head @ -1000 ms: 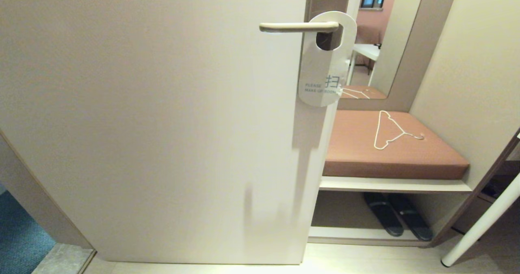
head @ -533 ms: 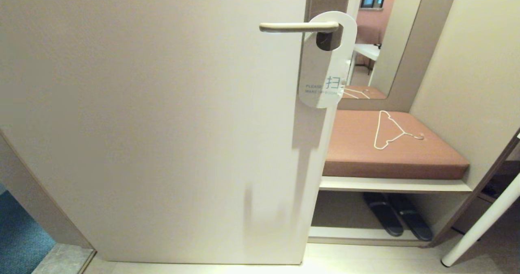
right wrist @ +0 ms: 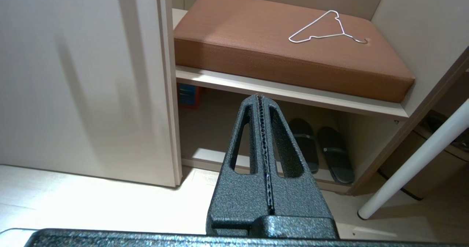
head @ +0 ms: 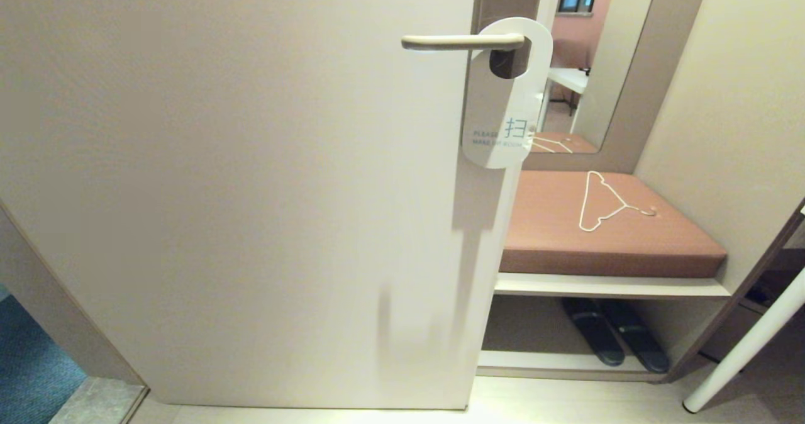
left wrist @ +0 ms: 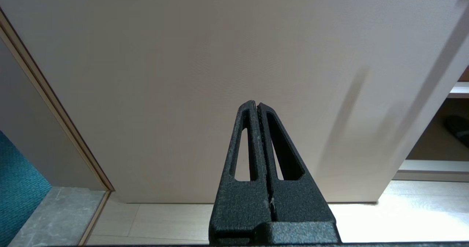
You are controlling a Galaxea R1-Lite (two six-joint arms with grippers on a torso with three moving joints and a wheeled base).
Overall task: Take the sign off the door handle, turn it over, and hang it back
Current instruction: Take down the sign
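The sign [head: 505,97] hangs on the door handle [head: 462,41], white face out, well above both grippers. Left gripper [left wrist: 257,106] and right gripper [right wrist: 260,98] sit low, fingers pressed together, holding nothing. Best: raise right, spread its fingers, pinch the sign's lower edge, slide it off the handle's free end.

Bench: we see a brown cushion [head: 604,235] on it.
On cushion: a thin white hanger [head: 605,202].
Shelf below: two dark slippers [head: 613,334].

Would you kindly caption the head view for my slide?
White sign hanging on the door handle, beside a cushion with a wire hanger.
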